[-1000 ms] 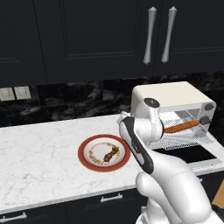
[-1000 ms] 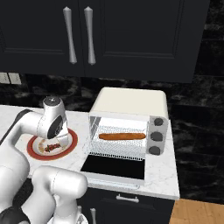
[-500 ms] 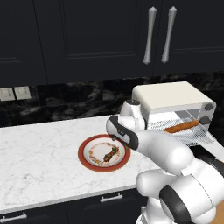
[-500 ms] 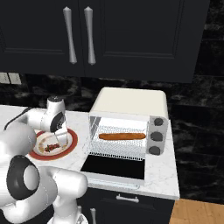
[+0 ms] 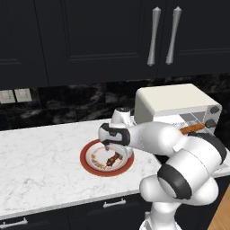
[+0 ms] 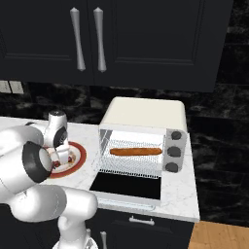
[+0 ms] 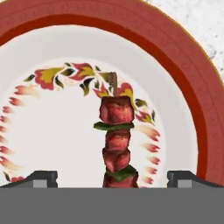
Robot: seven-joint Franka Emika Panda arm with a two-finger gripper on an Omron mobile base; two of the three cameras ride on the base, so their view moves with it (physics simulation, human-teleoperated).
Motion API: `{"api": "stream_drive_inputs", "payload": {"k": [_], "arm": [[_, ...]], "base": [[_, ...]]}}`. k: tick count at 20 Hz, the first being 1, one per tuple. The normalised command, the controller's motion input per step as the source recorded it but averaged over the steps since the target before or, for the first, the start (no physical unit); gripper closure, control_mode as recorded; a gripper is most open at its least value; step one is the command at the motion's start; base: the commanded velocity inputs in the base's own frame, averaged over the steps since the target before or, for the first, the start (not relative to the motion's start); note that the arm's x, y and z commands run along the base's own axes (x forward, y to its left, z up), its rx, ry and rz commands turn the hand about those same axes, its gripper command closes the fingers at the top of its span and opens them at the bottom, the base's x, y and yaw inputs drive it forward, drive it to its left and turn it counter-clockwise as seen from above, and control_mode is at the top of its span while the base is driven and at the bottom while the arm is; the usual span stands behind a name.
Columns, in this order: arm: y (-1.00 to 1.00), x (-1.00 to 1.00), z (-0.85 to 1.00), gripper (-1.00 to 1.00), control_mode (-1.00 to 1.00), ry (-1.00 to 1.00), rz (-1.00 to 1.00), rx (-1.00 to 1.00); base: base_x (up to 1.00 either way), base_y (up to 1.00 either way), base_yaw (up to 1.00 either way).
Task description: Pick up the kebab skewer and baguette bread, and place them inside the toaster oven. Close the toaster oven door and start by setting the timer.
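Hovering low over the plate [image 5: 88, 155], my end effector [image 7: 112, 177] is spread wide, its two dark fingertips [image 7: 40, 178] standing apart on either side of the kebab skewer [image 7: 117, 142] without touching it. From the hand view the skewer lies on the plate's white centre, its red and green chunks running up the middle between my fingertips, with the bare stick end pointing away toward the flowered ring. From the left base view the skewer [image 5: 112, 158] rests on the red-rimmed plate, which sits on the white marble surface [image 5: 40, 166], and my end effector [image 5: 107, 145] hangs just above it.

To the right, the toaster oven [image 6: 146, 114] stands on the same surface, its door [image 6: 127, 186] dropped flat open in front. Inside, the baguette bread [image 6: 135, 151] lies lengthwise on the wire rack [image 6: 131, 165]. Three grey knobs [image 6: 173, 151] run down the oven's right side.
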Motion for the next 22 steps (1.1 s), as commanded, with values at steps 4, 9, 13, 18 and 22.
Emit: {"api": "stream_drive_inputs", "payload": {"k": [4,9,13,18,22], "arm": [[0.0,0.0,-0.32,-1.0,-1.0,0.04,0.0,0.0],[0.0,0.0,-0.24,-1.0,-1.0,0.06,0.0,0.0],[0.01,0.0,-0.26,1.0,-1.0,0.03,0.0,0.0],[0.0,0.0,-0.18,1.0,-1.0,0.0,0.0,0.0],[0.0,0.0,-0.09,1.0,-1.0,0.0,0.0,0.0]], "base": [[0.0,0.0,0.0],[0.0,0.0,0.0],[0.0,0.0,0.0],[0.0,0.0,0.0],[0.0,0.0,0.0]]}}
